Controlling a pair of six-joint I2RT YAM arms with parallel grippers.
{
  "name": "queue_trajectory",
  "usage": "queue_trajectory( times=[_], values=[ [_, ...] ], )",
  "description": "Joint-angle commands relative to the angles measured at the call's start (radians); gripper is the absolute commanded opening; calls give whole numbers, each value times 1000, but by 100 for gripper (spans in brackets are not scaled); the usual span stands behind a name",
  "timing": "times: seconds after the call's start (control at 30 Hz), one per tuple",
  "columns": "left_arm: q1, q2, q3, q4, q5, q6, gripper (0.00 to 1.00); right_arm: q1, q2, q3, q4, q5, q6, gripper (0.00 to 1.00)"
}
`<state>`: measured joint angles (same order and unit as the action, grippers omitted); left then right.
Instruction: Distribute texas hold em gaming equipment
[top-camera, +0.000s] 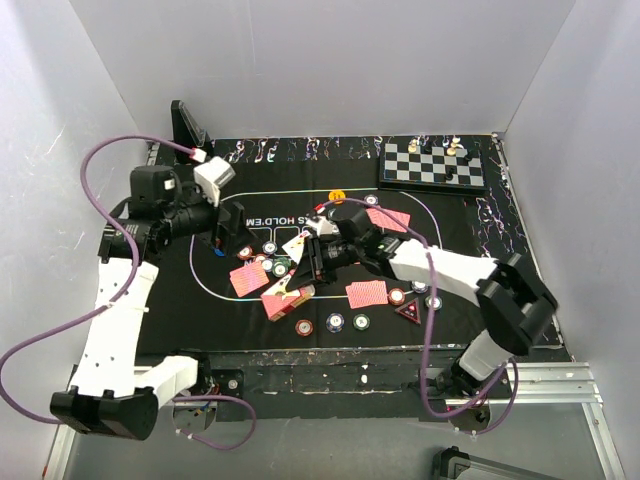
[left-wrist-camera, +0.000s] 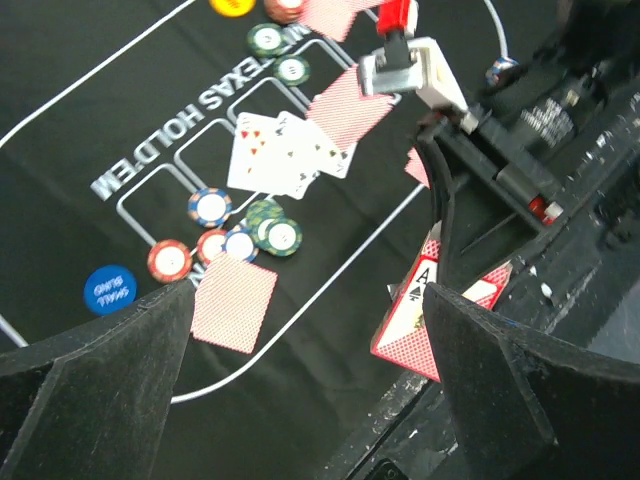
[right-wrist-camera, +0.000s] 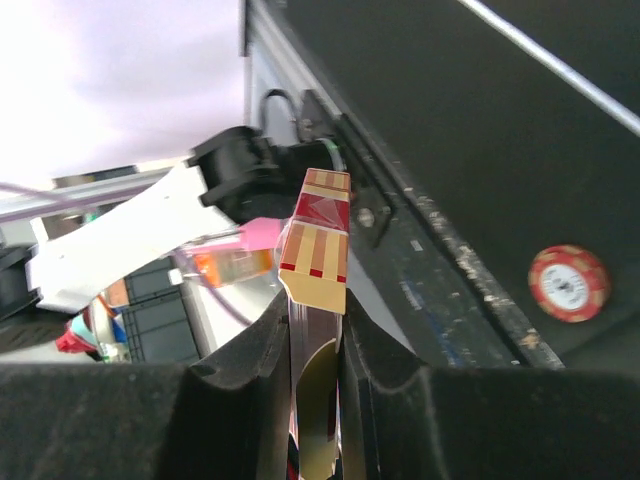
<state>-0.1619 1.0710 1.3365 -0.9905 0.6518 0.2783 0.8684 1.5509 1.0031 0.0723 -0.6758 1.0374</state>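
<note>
While edge-on, card box (right-wrist-camera: 318, 255) within right gripper (right-wrist-camera: 316, 345).

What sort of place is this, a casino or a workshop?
Probably a robotics test cell, not a casino: plain white panels enclose it, two robot arms are bolted beside a poker mat, and a chessboard sits at the mat's far corner.

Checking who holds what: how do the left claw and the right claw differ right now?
The left claw stands wide open; the right claw is shut. The left claw holds nothing above the mat; the right claw pinches a thin red-and-gold card box. Both have black fingers.
</note>
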Motion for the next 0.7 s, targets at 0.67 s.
queue_trajectory(
  times=[0.67],
  values=[
    [338,-75,-368,412,-24,-220,98,146,538,339,17,137,-283,7]
  ],
)
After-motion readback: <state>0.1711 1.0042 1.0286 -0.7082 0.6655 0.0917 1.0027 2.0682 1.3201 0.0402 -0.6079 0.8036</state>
